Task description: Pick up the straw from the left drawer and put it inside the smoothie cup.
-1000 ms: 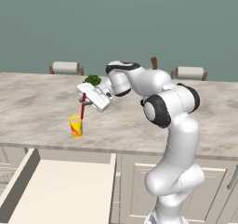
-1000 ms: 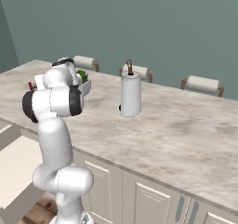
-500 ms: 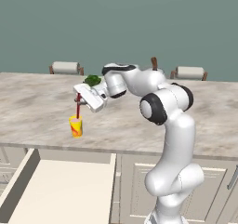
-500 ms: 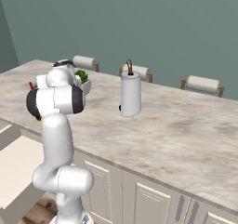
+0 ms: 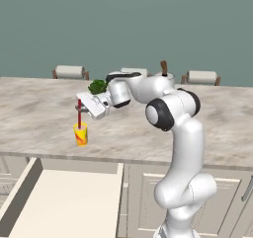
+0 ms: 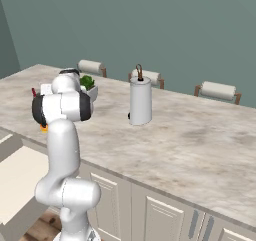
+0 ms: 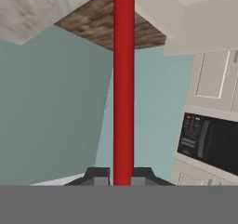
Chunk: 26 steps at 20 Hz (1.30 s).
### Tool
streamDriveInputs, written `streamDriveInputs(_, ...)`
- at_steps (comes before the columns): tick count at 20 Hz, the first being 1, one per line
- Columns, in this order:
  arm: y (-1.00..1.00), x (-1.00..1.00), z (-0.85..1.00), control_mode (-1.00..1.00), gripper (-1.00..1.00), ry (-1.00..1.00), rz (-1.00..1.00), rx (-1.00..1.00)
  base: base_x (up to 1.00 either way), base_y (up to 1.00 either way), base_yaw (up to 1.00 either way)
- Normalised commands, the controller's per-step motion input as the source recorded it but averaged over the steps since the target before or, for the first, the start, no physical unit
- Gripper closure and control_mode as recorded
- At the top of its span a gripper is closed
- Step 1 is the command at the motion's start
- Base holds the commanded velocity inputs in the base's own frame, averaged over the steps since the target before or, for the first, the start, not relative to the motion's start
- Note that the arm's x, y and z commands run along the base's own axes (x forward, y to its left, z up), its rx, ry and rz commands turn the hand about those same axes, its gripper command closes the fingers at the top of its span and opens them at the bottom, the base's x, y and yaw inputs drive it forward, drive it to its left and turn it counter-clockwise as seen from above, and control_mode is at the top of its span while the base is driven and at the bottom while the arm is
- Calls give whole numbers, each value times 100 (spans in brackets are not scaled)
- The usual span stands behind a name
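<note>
A white robot arm's gripper (image 5: pixel 82 107) is clamped on the upright red straw (image 5: pixel 79 115), whose lower end sits in the yellow smoothie cup (image 5: pixel 80 134) on the marble bench (image 5: pixel 39 113). The left drawer (image 5: pixel 64 202) stands pulled out below.

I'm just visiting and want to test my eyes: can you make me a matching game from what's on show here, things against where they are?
Things:
1. straw
2. smoothie cup
3. left drawer
4. paper towel roll

Places:
A. pulled open below the counter
B. on the counter under the straw
C. pinched in the gripper, upright
D. upright mid-counter

Pairs: 1-C, 2-B, 3-A, 4-D
</note>
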Motion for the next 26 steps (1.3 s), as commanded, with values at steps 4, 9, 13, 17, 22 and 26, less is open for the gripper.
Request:
streamDriveInputs(4,0,0,-23,-100,100,13,-3,0,0,0,0)
streamDriveInputs(9,0,3,-6,-100,100,6,-1,0,0,0,0)
streamDriveInputs(13,0,6,0,-100,100,1,-1,0,0,0,0)
streamDriveInputs(17,0,9,0,-100,100,0,0,0,0,0,0)
streamDriveInputs(22,0,16,0,-100,100,0,0,0,0,0,0)
streamDriveInputs(26,6,11,0,-100,-100,0,0,-2,0,0,0)
